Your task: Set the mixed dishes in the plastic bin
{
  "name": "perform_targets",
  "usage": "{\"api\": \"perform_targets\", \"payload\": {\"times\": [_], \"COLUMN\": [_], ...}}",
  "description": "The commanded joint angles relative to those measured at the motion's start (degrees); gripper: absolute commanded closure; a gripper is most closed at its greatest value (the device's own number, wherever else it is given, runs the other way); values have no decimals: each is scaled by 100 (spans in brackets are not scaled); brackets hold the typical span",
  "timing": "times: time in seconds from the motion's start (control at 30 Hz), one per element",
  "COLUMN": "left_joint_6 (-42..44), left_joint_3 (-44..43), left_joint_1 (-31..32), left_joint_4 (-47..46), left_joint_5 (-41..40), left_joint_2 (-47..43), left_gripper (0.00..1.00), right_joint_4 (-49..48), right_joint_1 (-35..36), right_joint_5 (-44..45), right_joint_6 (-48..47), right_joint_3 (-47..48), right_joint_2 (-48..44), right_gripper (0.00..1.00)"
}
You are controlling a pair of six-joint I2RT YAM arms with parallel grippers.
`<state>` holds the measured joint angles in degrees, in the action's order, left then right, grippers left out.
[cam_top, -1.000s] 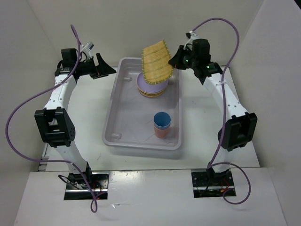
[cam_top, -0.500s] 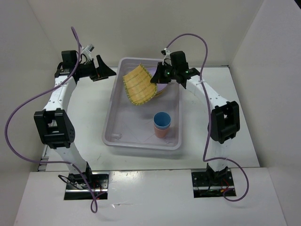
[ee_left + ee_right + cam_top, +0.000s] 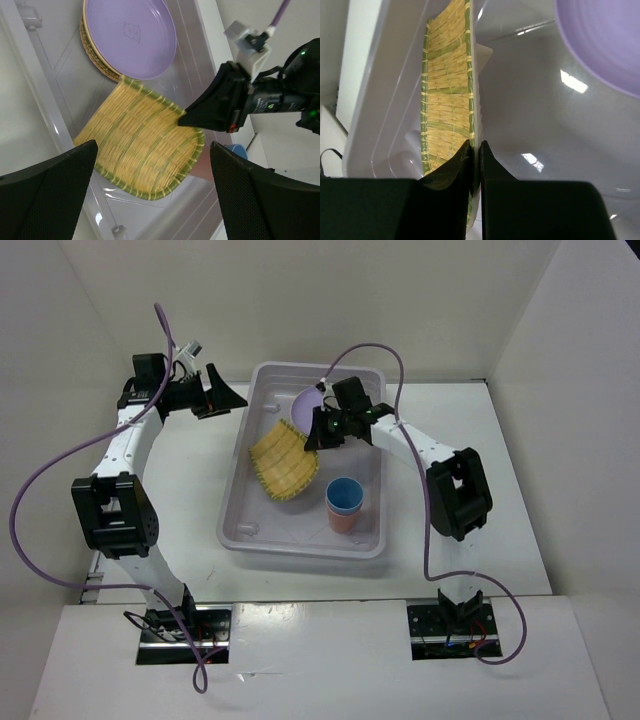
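A large pale lavender-grey translucent plastic bin (image 3: 300,544) sits mid-table. Inside, a yellow woven-textured plate (image 3: 284,462) tilts by the left wall. At the far end, a lavender round plate (image 3: 131,35) tops a stack of orange-tan round plates (image 3: 100,66). A blue cup (image 3: 345,494) nests in a salmon-pink cup (image 3: 340,522) at near right.

Lab booth with white walls (image 3: 300,300)

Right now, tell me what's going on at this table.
The right gripper is shut on the edge of the yellow woven plate, holding it tilted inside the plastic bin. At the bin's far end the lavender plate lies on the orange-tan plates; the blue cup sits nested in the pink cup. The left gripper hangs open outside the bin, holding nothing.
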<state>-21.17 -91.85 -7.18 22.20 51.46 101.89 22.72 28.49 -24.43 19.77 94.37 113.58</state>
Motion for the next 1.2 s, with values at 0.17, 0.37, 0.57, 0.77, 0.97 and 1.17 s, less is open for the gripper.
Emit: {"api": "perform_targets", "payload": {"times": [0.17,0.37,0.57,0.77,0.97,1.17], "left_joint_6": [113,113,113,113,174,167], "left_joint_3": [89,89,89,141,247,369], "left_joint_1": [32,32,32,32,32,32], "left_joint_4": [-198,-198,-198,-198,-23,373], "left_joint_5": [57,4,4,-57,-626,-2173], "left_joint_2": [-310,-310,-310,-362,-547,-1126], "left_gripper": [1,1,1,1,1,1], "right_joint_4": [-48,240,408,540,287,-294], "right_joint_1": [166,218,271,271,271,271], "right_joint_5": [-177,-124,227,904,2026,3117], "right_joint_6": [-140,-350,-483,-597,-597,-597], "right_joint_3": [-85,-85,-85,117,530,1405], "right_joint_2": [296,524,639,368,-247,-653], "right_gripper": [100,100,64,40,22,0]}}
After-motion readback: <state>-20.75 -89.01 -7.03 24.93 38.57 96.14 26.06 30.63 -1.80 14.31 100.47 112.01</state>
